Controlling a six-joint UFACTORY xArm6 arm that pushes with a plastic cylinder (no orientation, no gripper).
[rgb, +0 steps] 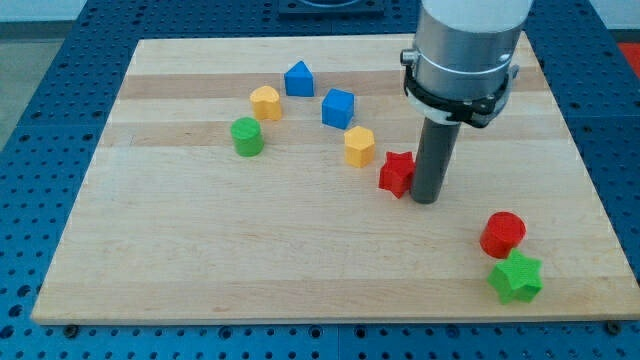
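My tip (426, 198) rests on the wooden board (200, 250), right of centre, touching or almost touching the right side of a red star block (396, 173). Up and to the left of the star lies a yellow hexagon block (359, 146), and above that a blue cube (338, 108). Further left are a blue house-shaped block (298, 79), a yellow rounded block (265, 102) and a green cylinder (246, 137). Toward the view's bottom right sit a red cylinder (502, 234) and a green star block (516, 277), close together.
The board lies on a blue perforated table (40, 120). The arm's grey cylindrical body (465, 50) hangs over the board's upper right and hides part of its far edge.
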